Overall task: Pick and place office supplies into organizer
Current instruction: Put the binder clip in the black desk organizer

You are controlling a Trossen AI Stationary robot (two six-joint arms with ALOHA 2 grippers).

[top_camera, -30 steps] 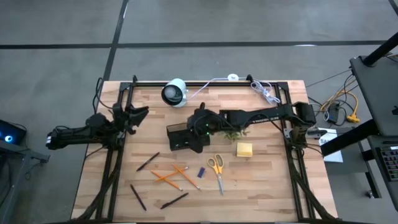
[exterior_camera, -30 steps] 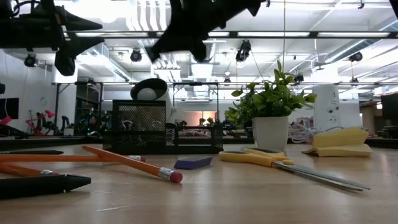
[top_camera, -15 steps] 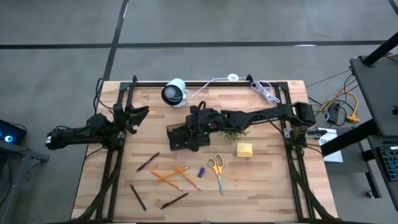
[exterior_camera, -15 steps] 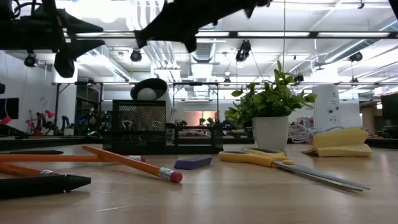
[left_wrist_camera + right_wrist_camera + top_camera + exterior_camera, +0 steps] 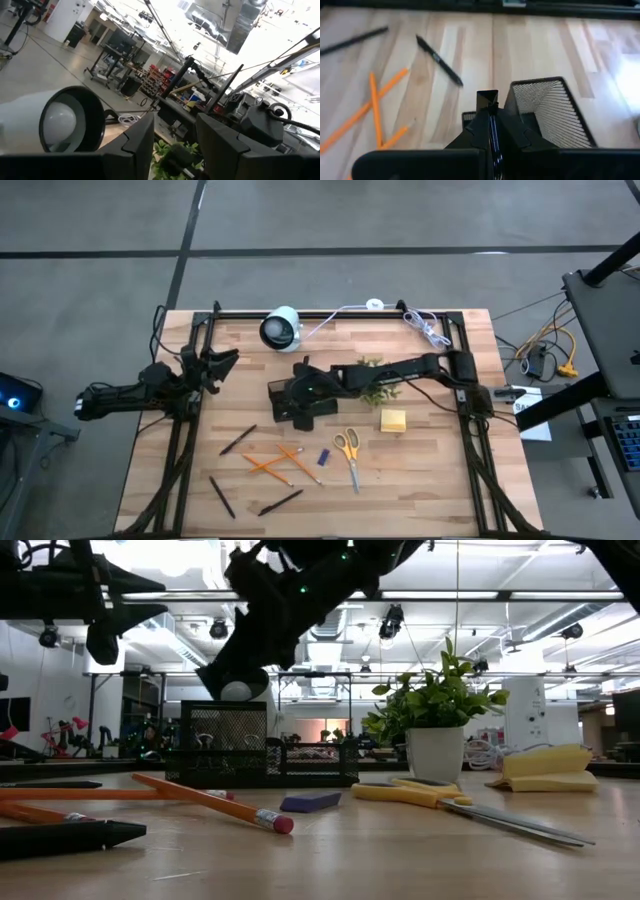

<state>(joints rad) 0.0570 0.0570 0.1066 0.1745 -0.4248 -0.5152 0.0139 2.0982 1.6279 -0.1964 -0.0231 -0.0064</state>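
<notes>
High view: the right hand hangs over the organizer mid-surface; pencils, pens and scissors lie nearer the front. The left hand waits spread at the edge.

Right wrist view: fingers pinch a thin black pen above the mesh cup. Next it probably needs lowering, then release.
</notes>
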